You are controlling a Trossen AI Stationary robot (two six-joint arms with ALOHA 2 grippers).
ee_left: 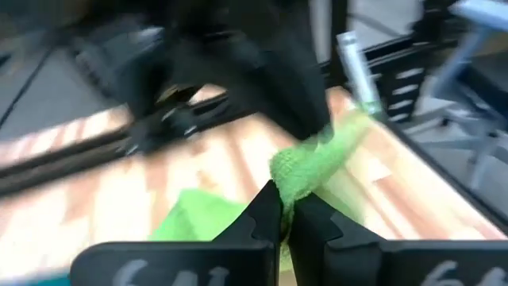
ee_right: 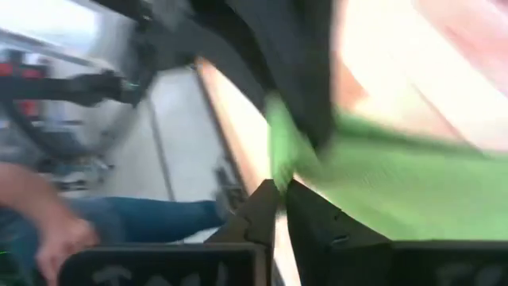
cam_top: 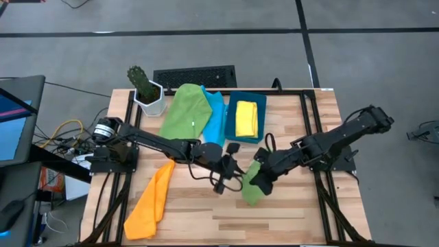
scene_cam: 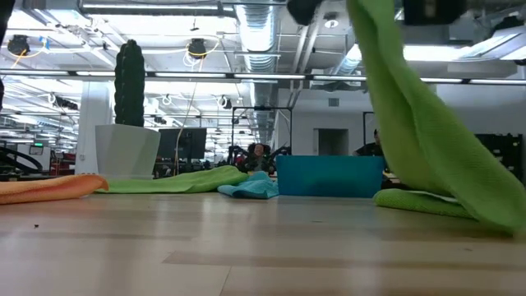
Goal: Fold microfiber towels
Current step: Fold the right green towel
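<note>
A green microfiber towel (cam_top: pixel 252 186) is held up over the table's middle right. In the low view it (scene_cam: pixel 419 123) slants down from above. My left gripper (cam_top: pixel 230 180) is shut on it from its left. My right gripper (cam_top: pixel 263 178) is opening on it from its right, close by the left one. An orange towel (cam_top: pixel 152 202) lies flat at the near left. A second green towel (cam_top: pixel 185 110) and a light blue towel (cam_top: pixel 217 118) lie at the far middle. A yellow towel (cam_top: pixel 247 118) lies in the blue bin (cam_top: pixel 264 110). My left gripper pinches a bunched part of the green towel (ee_left: pixel 298 171) between its two fingers. The cloth runs on from the fingertips toward the right arm. My right gripper has the green towel at an edge (ee_right: pixel 278 155) between its two fingers. The towel hangs below both grippers, and its lower part (scene_cam: pixel 419 201) lies on the table.
A potted cactus (cam_top: pixel 146 92) and a black keyboard (cam_top: pixel 195 77) stand at the far edge. The blue bin also shows in the low view (scene_cam: pixel 329 175), behind the held towel. A person's hand (ee_right: pixel 55 238) shows beyond the table.
</note>
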